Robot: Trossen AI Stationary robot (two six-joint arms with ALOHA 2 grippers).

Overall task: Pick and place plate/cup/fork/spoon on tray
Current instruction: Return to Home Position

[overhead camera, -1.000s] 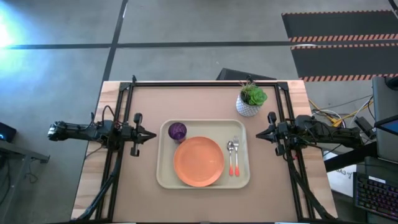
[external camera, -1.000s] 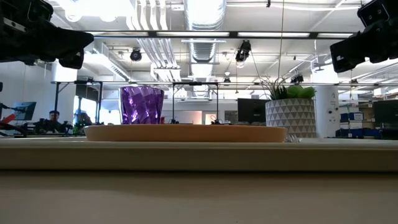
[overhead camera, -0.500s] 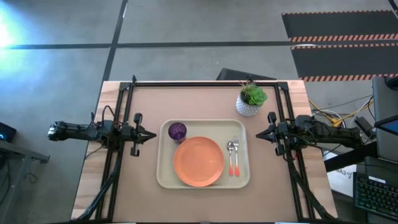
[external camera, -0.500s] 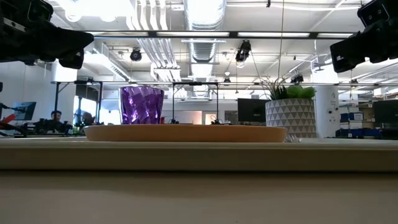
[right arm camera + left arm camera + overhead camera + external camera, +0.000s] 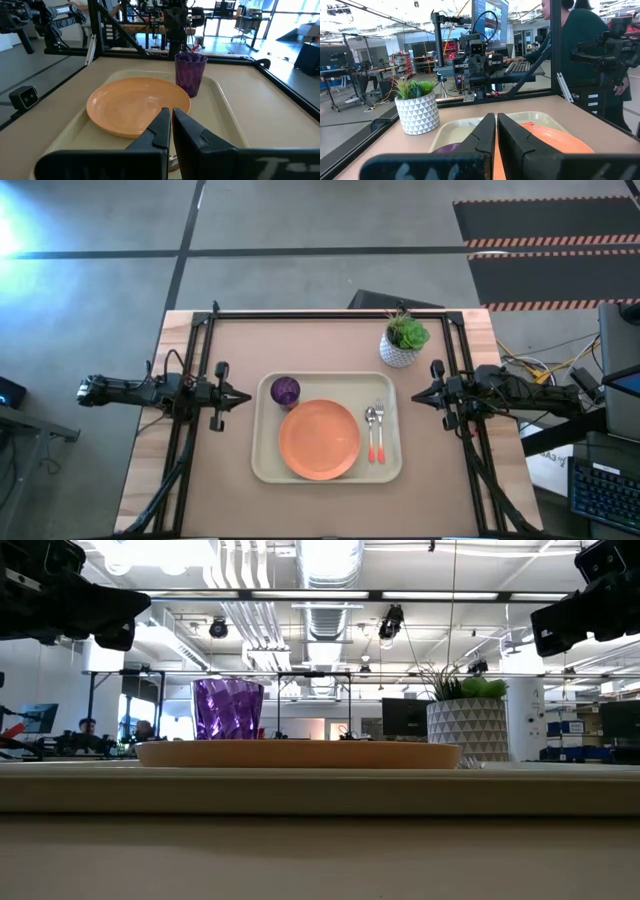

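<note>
The cream tray [image 5: 268, 465] lies in the middle of the table. On it rest the orange plate [image 5: 319, 439], the purple cup [image 5: 285, 391] standing at its far left corner, and the spoon [image 5: 370, 430] and fork [image 5: 379, 428] side by side at its right. My left gripper [image 5: 246, 397] is shut and empty, level, just left of the tray. My right gripper [image 5: 416, 395] is shut and empty, level, just right of the tray. The plate [image 5: 137, 105] and cup [image 5: 190, 73] also show in the right wrist view.
A white pot with a green plant [image 5: 404, 340] stands on the table beyond the tray's far right corner. A black frame [image 5: 300, 314] runs along the table's far, left and right sides. People sit in the room behind the table [image 5: 88, 728].
</note>
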